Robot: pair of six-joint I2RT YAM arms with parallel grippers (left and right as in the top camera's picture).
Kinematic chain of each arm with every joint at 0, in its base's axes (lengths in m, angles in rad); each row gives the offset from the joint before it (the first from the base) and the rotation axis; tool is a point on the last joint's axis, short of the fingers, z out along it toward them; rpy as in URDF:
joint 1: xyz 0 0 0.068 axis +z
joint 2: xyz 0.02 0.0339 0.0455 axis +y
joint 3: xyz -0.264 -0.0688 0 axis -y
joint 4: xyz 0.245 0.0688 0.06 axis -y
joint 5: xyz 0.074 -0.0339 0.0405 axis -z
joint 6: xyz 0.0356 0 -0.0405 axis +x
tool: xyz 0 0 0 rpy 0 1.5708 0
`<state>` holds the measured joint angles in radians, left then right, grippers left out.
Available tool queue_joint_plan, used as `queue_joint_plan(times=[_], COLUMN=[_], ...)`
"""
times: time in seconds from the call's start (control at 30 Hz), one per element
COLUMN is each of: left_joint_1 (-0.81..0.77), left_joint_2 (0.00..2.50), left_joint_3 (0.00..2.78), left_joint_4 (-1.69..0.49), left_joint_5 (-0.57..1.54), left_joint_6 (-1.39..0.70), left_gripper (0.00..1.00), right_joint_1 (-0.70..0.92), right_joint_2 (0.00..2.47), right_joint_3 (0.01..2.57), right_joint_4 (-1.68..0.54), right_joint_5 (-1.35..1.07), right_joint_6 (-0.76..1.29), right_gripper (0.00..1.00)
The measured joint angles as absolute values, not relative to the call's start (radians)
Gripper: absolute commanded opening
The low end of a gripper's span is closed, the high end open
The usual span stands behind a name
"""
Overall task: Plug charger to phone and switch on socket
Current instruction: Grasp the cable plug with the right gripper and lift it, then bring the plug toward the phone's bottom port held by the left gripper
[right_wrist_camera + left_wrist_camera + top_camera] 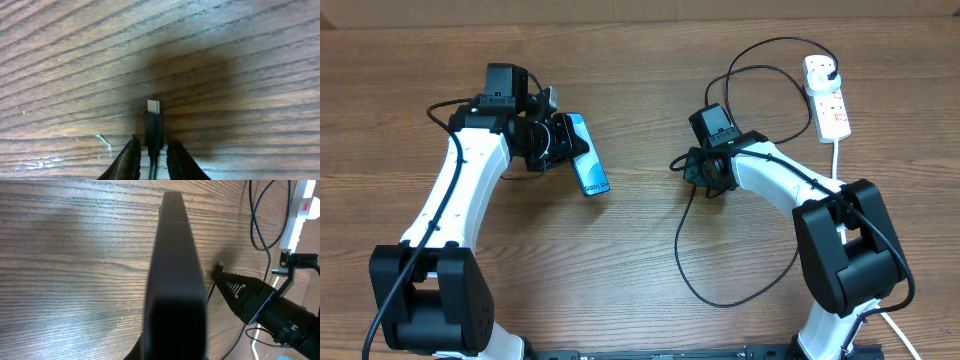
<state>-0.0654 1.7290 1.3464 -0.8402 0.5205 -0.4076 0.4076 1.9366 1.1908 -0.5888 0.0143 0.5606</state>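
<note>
Two arms, one job each. The left gripper (568,148) is clamped on the phone (590,160) and holds it tilted up on its long edge over the wooden table (620,300). My guess is that's so the other arm can get at the port end. The left wrist view looks straight along that dark edge.

The right gripper (681,164) sits off to the right of the phone, nose pointed down at the table. The charger (685,270) has its connector tip (153,107) poking out between the fingers (131,155). The jaws stand narrow on either side of the connector, but I can't tell if they actually pinch it.

The rest of the cable loops away from the phone to the socket (827,95), which is well beyond the right gripper. The plug (825,68) looks seated in it. I'd say the connector isn't in the phone yet.
</note>
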Motion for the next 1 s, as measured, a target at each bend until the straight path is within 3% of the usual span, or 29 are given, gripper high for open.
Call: queue_joint_plan(times=[0.17, 0.3, 0.63, 1.0], left_joint_1=[-0.065, -0.065, -0.065, -0.023], left_joint_2=[1.729, 1.729, 1.729, 1.731], left_joint_3=[1.346, 1.346, 1.346, 1.343], left_joint_4=[-0.839, -0.841, -0.811, -0.377], left_joint_5=[0.521, 0.521, 0.570, 1.176], left_joint_6=[-0.408, -0.408, -0.402, -0.466], left_gripper=[0.04, 0.04, 0.04, 0.04], right_joint_1=[0.407, 0.408, 0.405, 0.331], right_joint_2=[1.940, 1.942, 1.948, 1.833], right_joint_3=[1.191, 1.191, 1.196, 1.199], right_joint_4=[-0.581, -0.574, -0.563, -0.648], right_joint_5=[0.012, 0.011, -0.039, -0.537], right_joint_6=[0.559, 0.560, 0.552, 0.406], right_gripper=[0.14, 0.04, 0.04, 0.04])
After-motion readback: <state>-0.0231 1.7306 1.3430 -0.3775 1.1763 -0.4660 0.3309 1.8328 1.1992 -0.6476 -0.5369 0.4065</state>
